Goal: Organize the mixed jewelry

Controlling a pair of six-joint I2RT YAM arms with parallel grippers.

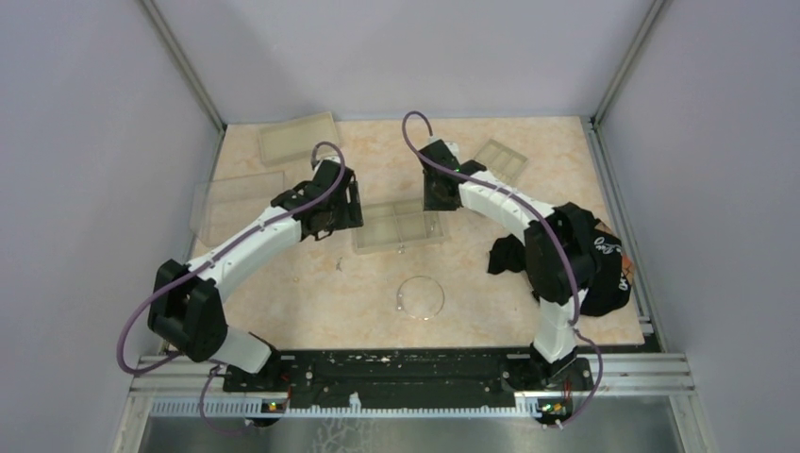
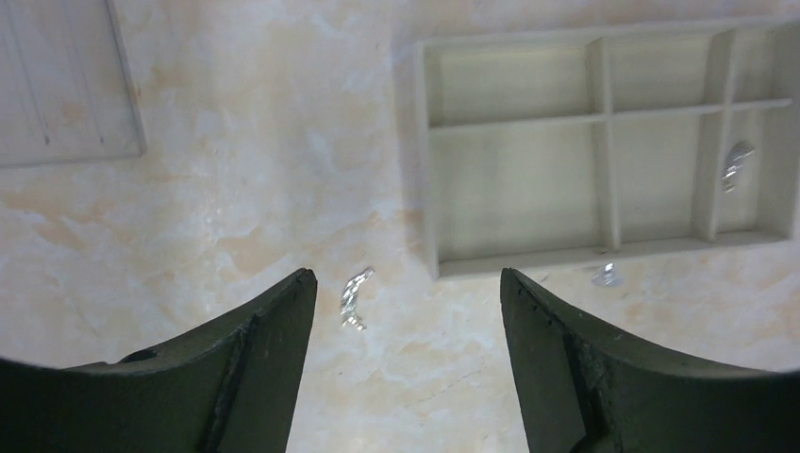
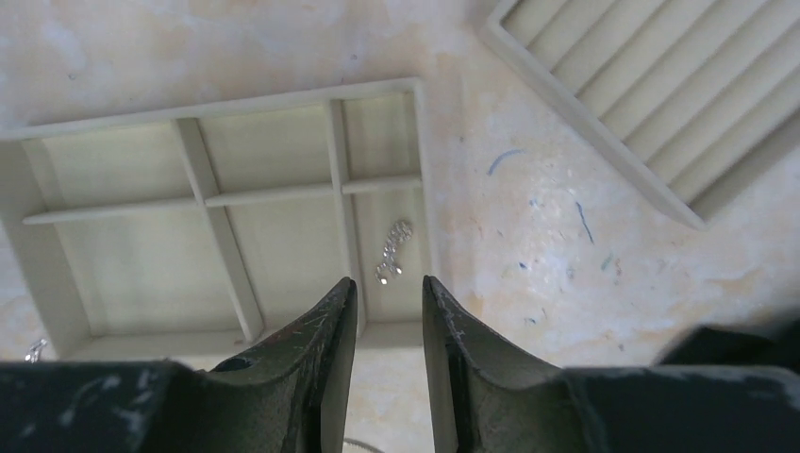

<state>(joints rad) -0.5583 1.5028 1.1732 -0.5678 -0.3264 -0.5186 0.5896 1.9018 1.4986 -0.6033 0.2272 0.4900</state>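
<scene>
Glinting on the marbled tabletop (image 2: 236, 170), a crinkled silver bit (image 2: 355, 297) lies below the splayed left gripper (image 2: 406, 274); right gripper (image 3: 389, 279) narrowly parted.

Even, bright overhead lighting; soft shadows on tabletop (image 1: 311, 311). Wrist views slightly soft; near pincer fingers (image 2: 255, 377) blurred, dark.

Compartment tray (image 3: 274, 195) on desk (image 3: 528, 236); chain bit (image 3: 393, 250) in its narrow right cell, just beyond hand (image 3: 387, 288), fingers slightly apart, nothing between. Ribbed tray (image 3: 660, 85) far right. Silver bit (image 3: 36, 351) near left, outside tray.
</scene>
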